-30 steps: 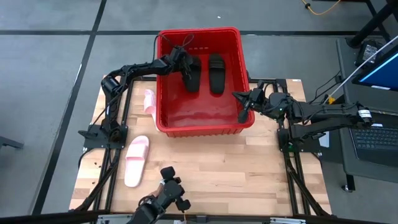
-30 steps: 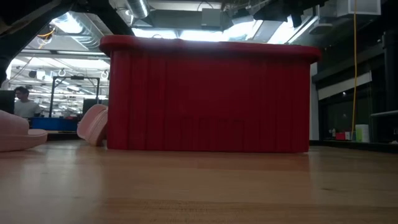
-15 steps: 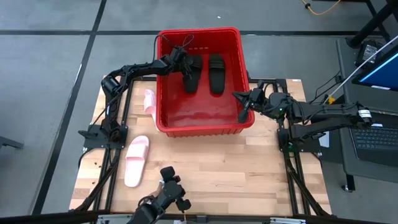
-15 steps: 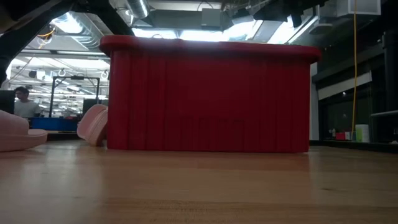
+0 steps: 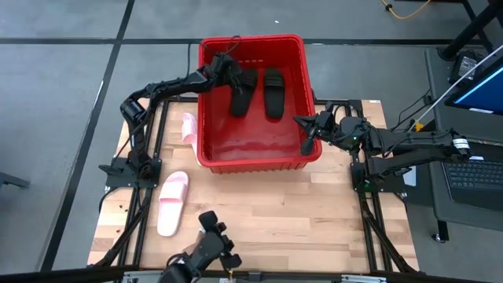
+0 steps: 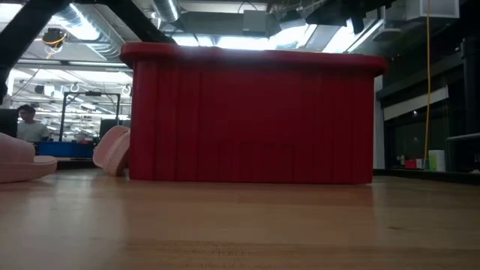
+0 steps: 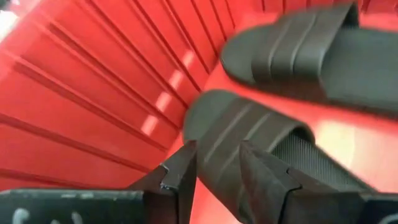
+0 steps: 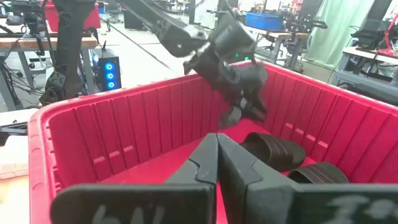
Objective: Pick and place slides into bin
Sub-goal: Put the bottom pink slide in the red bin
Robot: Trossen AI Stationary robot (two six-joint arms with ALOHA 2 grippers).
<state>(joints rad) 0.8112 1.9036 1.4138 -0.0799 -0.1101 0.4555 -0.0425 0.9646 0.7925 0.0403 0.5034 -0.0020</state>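
Since the earlier frame, the left hand [image 5: 225,67] has lifted, fingers apart, off the black slides [image 5: 240,90] in the bin [image 5: 255,149] at upper centre; right hand [image 5: 308,132], fingers together, waits beside it.

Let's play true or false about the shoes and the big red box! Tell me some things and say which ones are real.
1. Two black slides lie inside the red bin. True.
2. All four slides are in the bin. False: two pink slides are outside it, one flat on the table and one leaning against the bin's left wall.
3. The left hand is over the bin. True: its fingers stand apart beside a black slide.
4. The right hand holds a pink slide. False: it is shut on nothing, at the bin's right wall.
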